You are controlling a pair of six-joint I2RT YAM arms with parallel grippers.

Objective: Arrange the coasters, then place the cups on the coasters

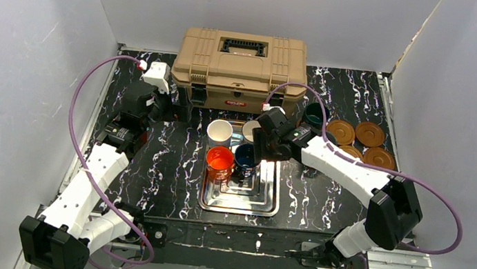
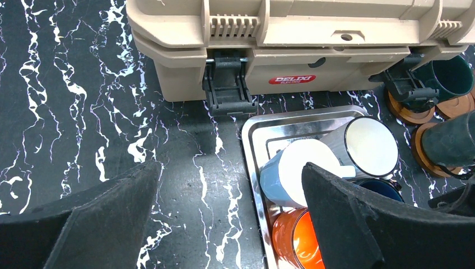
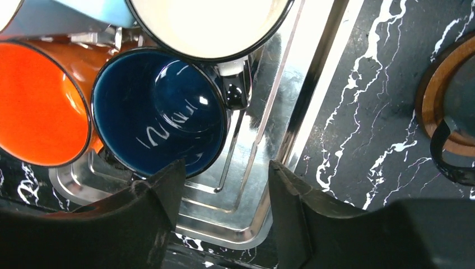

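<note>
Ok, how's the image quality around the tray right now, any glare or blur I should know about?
Top external: even, soft light, only faint shadows; the steel tray glints mildly. Right wrist: strong mirror glare on the tray, white highlights inside the navy cup. Left wrist: the toolbox is sharp, but the left claw is a dark, soft-edged mass hiding the bottom of the frame.

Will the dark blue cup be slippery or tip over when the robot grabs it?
Probably slippery: the navy cup looks glossy, with bright reflections inside. It looks hard, so it shouldn't squash. It may bump the orange cup and cream cup, crowded right beside it on the tray.
</note>
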